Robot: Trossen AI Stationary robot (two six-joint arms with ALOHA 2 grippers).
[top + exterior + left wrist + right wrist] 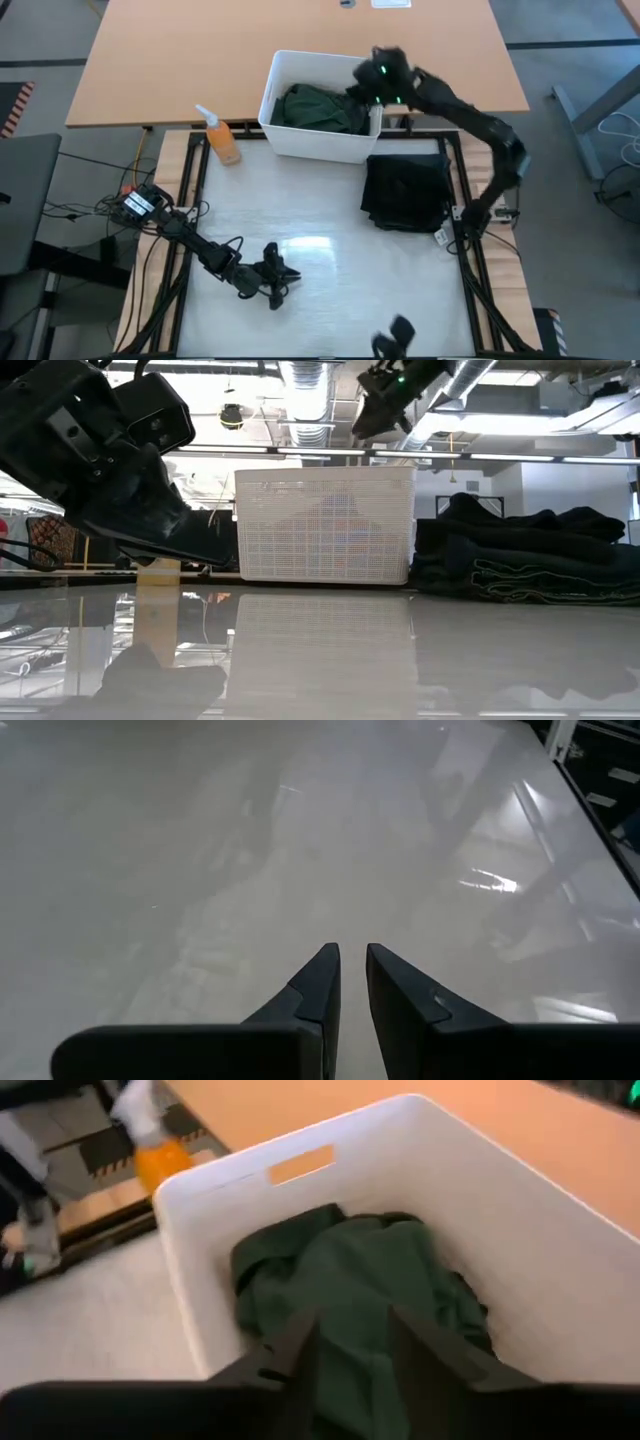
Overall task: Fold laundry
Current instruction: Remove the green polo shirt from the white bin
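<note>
Dark green garment [322, 108] bunched inside white bin [300, 64], upper centre of high view; in right wrist view same green cloth [350, 1285] fills bin bottom, bin wall [230, 1180] w/ handle slot behind it. Stack of folded black garments [408, 188] on white table [300, 210], right of centre in high view, just below bin's right end; in low view stack [530, 560] at right edge, beside bin [325, 525].

Right gripper [372, 92] above bin's right end, over the green cloth; fingers [440, 1350] partly apart w/ green cloth seen between them, nothing pinched as far as visible. In low view hangs at top centre [385, 410], clear above bin.

Left gripper [275, 275] low on table, lower left-centre of high view, well apart from laundry; fingers [320, 982] narrow, slim gap, holding nothing.

Orange spray bottle [222, 137] left of bin, on white table.
</note>
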